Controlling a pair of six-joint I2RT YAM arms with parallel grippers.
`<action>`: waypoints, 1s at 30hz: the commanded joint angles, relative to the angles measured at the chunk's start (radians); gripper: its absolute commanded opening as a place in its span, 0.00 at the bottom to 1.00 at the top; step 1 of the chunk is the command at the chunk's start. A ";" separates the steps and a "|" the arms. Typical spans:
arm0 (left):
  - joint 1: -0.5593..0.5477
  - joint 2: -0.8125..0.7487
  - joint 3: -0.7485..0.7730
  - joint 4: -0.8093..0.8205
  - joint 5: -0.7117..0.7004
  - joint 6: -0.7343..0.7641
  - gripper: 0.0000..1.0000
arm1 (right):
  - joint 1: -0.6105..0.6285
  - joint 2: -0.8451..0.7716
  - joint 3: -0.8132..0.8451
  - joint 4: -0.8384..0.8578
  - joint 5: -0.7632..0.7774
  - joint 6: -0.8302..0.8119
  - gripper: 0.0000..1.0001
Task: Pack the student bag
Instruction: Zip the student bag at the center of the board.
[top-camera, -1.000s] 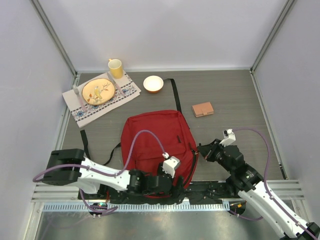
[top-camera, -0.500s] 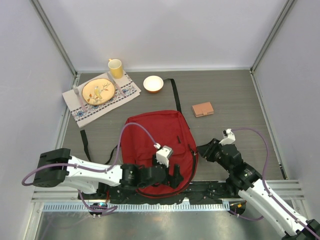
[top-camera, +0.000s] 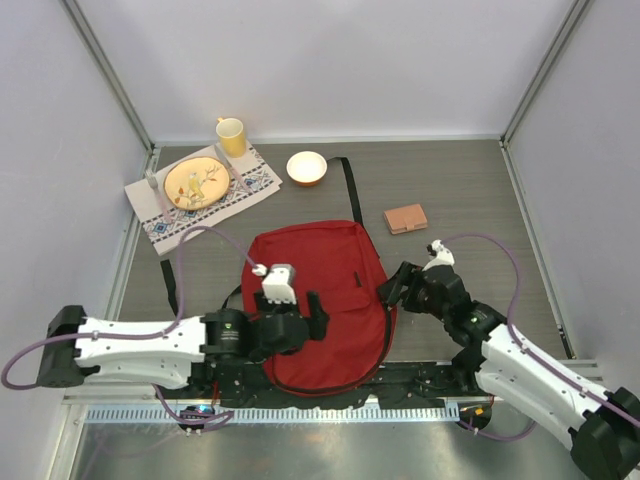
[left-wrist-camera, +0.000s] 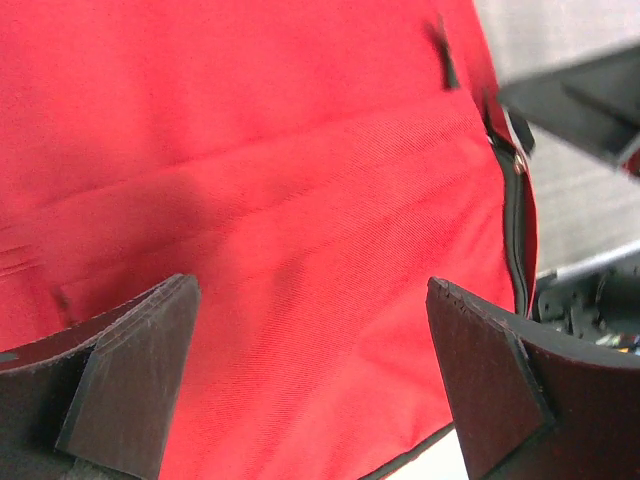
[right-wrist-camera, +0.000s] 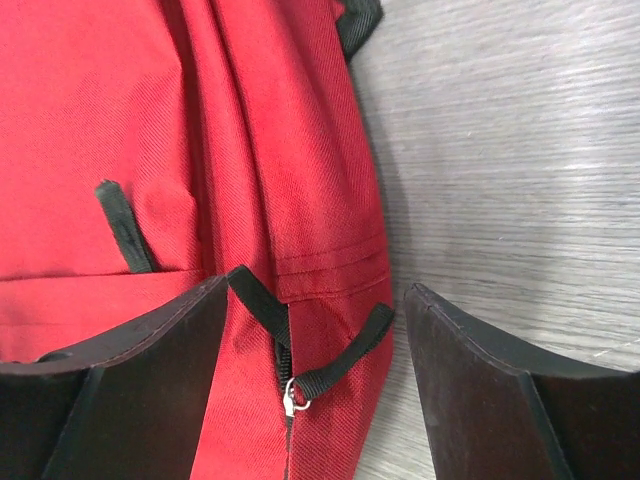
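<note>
At the near edge, a ribbed metal rail (top-camera: 300, 412) runs across the dark grey wood-grain table (top-camera: 460, 180), beside the arm bases. Just beyond lies the student bag (top-camera: 330, 260), flat and red, in the middle of the near half. The left gripper (left-wrist-camera: 310, 340) hovers over its red fabric, jaws wide apart and holding nothing. The right gripper (right-wrist-camera: 315, 340) is spread too and empty, at the bag's right edge above a metal zipper pull (right-wrist-camera: 292, 400). Farther right lies a small brown wallet-like item (top-camera: 406, 218). At the far left sit a bowl (top-camera: 307, 167), a patterned placemat (top-camera: 160, 230) bearing a plate (top-camera: 196, 182), and a yellow mug (top-camera: 232, 136). Pale walls (top-camera: 330, 60) enclose everything.
</note>
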 joint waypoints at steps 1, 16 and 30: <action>0.043 -0.130 -0.029 -0.252 -0.121 -0.187 0.99 | -0.004 0.086 -0.003 0.116 -0.115 -0.022 0.76; 0.227 -0.241 -0.146 -0.210 -0.031 -0.135 1.00 | -0.004 0.073 -0.052 0.200 -0.023 0.101 0.01; 0.615 -0.060 -0.120 0.200 0.319 0.236 1.00 | -0.006 -0.047 -0.012 0.085 0.098 0.093 0.01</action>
